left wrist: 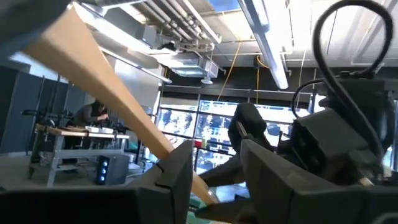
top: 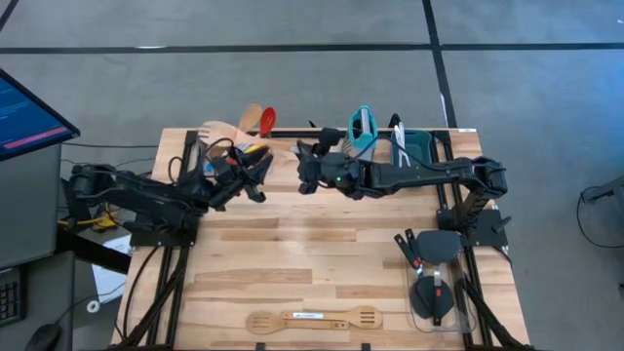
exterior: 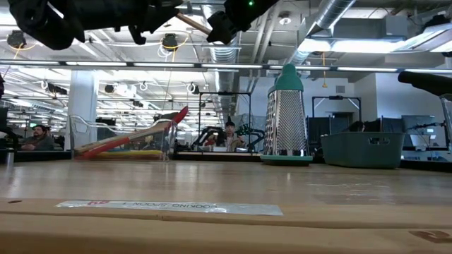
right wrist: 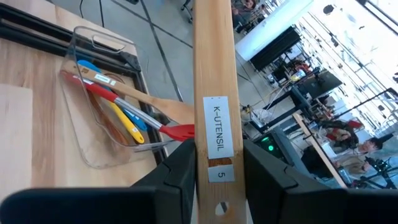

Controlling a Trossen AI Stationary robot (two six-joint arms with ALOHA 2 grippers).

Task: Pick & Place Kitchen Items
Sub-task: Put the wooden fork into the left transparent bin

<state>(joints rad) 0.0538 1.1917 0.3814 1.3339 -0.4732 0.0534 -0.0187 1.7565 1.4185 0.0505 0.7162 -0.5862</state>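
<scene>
Wooden utensil [right wrist: 214, 93], tagged K-UTENSIL 5, hangs in the air between both arms, above the table's [top: 322, 253] far middle. Right gripper [right wrist: 214, 180] is clamped on its handle end. Left gripper [left wrist: 214, 186] is part open beside the stick, which passes outside its fingers, so it isn't pinching it. Risk, imo: if right lets go before left bites firmly, the stick drops or swings down. Clear container [right wrist: 106, 124] w/ red, blue and yellow spoons sits nearby at the table's far edge.

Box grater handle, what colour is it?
Teal, above a bare metal body; the box grater shows best in the low view.
</scene>
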